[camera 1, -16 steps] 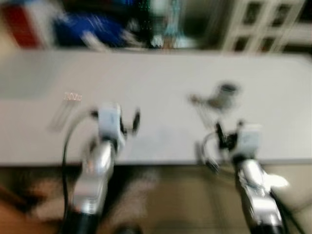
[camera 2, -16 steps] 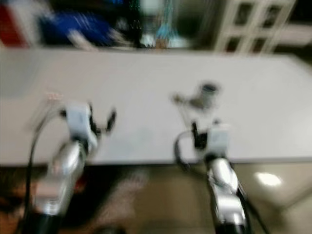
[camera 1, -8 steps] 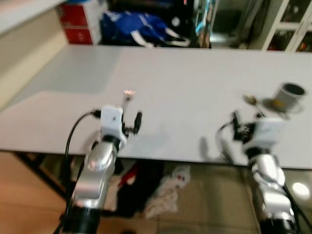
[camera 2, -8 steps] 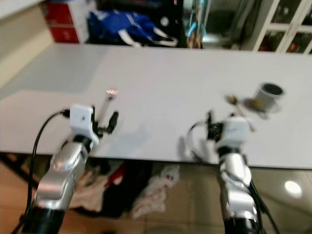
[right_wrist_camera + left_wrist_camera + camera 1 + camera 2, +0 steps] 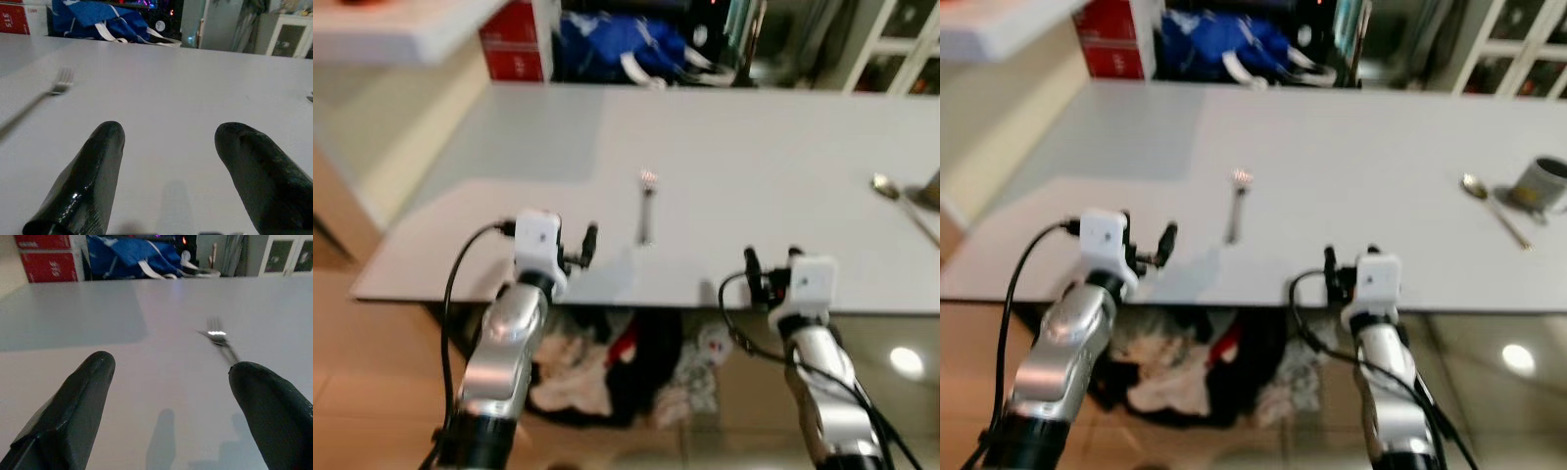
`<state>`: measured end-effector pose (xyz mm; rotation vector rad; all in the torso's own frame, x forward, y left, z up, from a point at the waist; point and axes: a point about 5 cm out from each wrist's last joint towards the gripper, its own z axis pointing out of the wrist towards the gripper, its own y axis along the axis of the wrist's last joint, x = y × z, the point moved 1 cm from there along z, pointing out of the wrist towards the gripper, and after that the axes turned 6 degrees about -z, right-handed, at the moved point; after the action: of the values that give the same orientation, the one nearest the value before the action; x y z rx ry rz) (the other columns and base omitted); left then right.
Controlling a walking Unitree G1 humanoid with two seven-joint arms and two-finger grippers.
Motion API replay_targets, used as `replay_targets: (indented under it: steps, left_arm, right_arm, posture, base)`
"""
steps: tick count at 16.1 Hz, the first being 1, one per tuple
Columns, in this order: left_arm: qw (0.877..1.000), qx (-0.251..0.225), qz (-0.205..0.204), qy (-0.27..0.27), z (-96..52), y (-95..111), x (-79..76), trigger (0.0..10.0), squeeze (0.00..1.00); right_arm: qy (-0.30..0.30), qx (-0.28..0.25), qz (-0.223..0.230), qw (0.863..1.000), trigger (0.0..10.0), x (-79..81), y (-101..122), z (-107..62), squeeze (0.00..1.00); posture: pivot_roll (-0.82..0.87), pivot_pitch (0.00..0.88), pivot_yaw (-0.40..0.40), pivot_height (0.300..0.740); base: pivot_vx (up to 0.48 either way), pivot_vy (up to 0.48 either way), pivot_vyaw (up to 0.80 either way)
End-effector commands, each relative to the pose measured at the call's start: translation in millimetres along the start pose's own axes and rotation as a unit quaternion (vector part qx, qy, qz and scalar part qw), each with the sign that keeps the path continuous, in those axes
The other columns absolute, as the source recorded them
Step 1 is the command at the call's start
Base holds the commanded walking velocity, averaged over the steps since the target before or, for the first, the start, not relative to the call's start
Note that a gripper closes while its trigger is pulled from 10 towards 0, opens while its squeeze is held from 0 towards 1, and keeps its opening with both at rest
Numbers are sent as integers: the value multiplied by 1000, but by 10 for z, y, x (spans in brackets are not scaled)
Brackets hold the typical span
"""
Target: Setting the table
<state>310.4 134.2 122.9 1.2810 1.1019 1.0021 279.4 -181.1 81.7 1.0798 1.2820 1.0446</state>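
Note:
A silver fork (image 5: 646,209) lies on the white table (image 5: 754,137), tines pointing away from me, just beyond and between my two arms. A spoon (image 5: 1493,207) and a grey cup (image 5: 1542,184) sit far off on the right. My left gripper (image 5: 570,253) hovers open over the table's near edge, left of the fork (image 5: 219,339), with nothing between its fingers (image 5: 80,411). Over the same edge, right of the fork (image 5: 46,98), my right gripper (image 5: 771,266) is also open and empty.
A blue bag (image 5: 619,44) and a red box (image 5: 515,51) stand behind the table's far edge, with white glass-door cabinets (image 5: 901,39) at the back right. A white counter (image 5: 401,18) juts in at the upper left. Clothes (image 5: 607,377) lie on the floor under the table.
The camera has swung left: fork, spoon and cup have slid rightwards in the picture, and the table's left corner has come into view. Both grippers stay open near the front edge.

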Motion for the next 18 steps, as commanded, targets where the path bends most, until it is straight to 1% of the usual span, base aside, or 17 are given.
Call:
replay_targets:
  steps: [1,2,3,4,5,6,7,8,10,13,18]
  left_arm:
    - [1000,4,9,13,-19,-14,71,10000,0]
    - [1000,4,8,12,-15,-14,70,10000,0]
    - [1000,3,7,11,2,-5,68,10000,0]
    - [1000,2,7,11,5,-4,68,10000,0]
    - [1000,2,7,10,15,0,62,10000,0]
    - [1000,2,9,10,21,5,59,10000,0]
    - [1000,-4,19,12,28,26,67,10000,0]
    - [1000,-8,23,13,24,39,75,10000,0]
    - [1000,-10,26,14,14,41,82,10000,0]
    - [999,-12,27,15,12,44,94,10000,0]
    - [999,-15,35,9,-4,38,66,10000,0]
  right_arm:
    - [2,-16,11,1000,10000,33,67,12,0]
    - [-10,-20,34,999,10000,4,88,17,0]
    - [-50,-7,105,993,10000,-134,82,59,0]
    - [-52,-6,103,993,10000,-149,79,65,0]
    - [-24,-18,37,999,10000,-86,104,65,0]
    - [-14,-21,19,999,10000,-56,112,63,0]
    - [-8,-18,14,1000,10000,-21,106,64,0]
    - [1,-28,5,1000,10000,16,134,58,0]
    - [7,-32,4,999,10000,56,142,57,0]
    - [8,-27,3,1000,10000,71,111,62,0]
    - [13,-26,2,1000,10000,102,94,61,0]
  posture:
    - [42,0,1,740]
    - [42,0,1,740]
    - [37,0,5,740]
    - [36,0,6,740]
    - [34,0,7,740]
    - [34,0,7,740]
    - [35,0,5,740]
    - [38,0,5,740]
    - [44,0,4,740]
    - [48,0,2,740]
    - [55,0,0,740]
  base:
    - [0,480,0]
    - [0,480,0]
    - [0,480,0]
    - [0,480,0]
    - [0,480,0]
    - [0,480,0]
    - [0,480,0]
    - [0,480,0]
    - [0,480,0]
    - [0,480,0]
    - [0,480,0]
